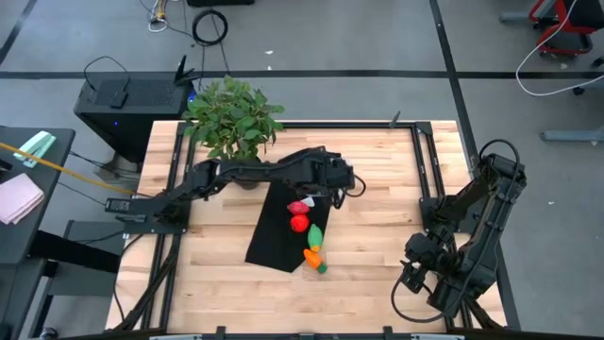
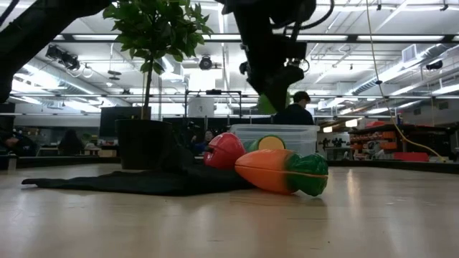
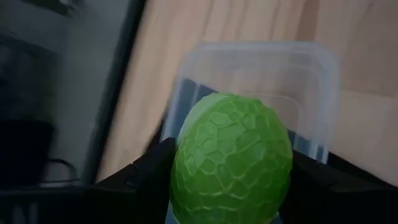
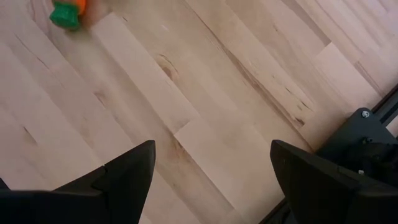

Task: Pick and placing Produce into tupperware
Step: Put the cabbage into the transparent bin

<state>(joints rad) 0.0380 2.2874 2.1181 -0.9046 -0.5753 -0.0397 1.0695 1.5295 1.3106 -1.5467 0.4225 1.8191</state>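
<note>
Nearest the front edge of the table (image 1: 377, 283), to the right of the black cloth (image 1: 278, 231), the right arm waits folded low, and its gripper (image 4: 211, 180) hangs over bare wood with its two dark fingers spread wide and nothing between them. Just off the cloth's front right corner lies the toy carrot (image 2: 281, 172), orange with a green leafy end, on its side on the wood. Beside it, at the cloth's right edge, is a green oblong piece (image 1: 315, 236). On the cloth itself sit two red pieces, a round one (image 1: 299, 224) and behind it a paler one (image 1: 298, 208).

Farther back, the left arm reaches from the table's left side across to the cloth's far right corner, its wrist bent downward. The left gripper (image 3: 231, 171) pinches a lime-green fruit (image 3: 231, 158), one finger pressing each side of it. That fruit is rounded, bright, and covered in a raised network of cracks like pebbled skin. It hangs directly above the clear container (image 3: 255, 87), which has rounded corners and stands partly on the cloth, at its far right corner; the fruit does not touch it.

Behind the cloth's far end stands the potted plant (image 1: 231, 118).
</note>
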